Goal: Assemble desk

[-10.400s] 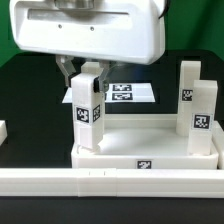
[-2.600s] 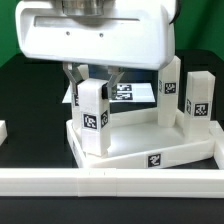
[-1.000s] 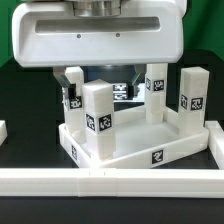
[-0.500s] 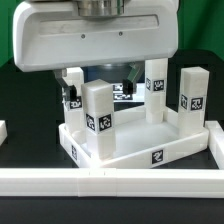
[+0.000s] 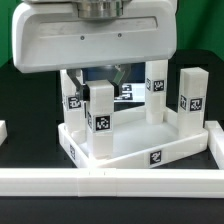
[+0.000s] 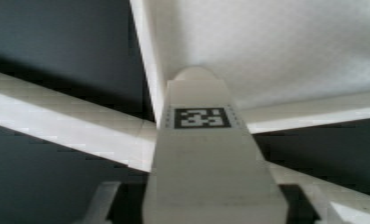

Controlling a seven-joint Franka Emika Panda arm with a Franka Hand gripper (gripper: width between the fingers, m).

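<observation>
end effector [image 5: 100, 88] pinched on front leg [image 5: 98, 120], seated in tabletop [image 5: 140, 158] corner

tabletop lies upturned on the black surface [image 5: 25, 110] by the rail [image 5: 110, 181], all four legs standing in it. fingers flank the leg top; i'd keep the grip square and twist straight about its axis, no side load, till seated.

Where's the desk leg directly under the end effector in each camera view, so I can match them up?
Exterior view: leg stands upright in the tabletop's front corner, on the exterior view's left, beneath the end effector.
Wrist view: same leg fills the centre.
Shared landmark: the white rail by the tabletop.
</observation>
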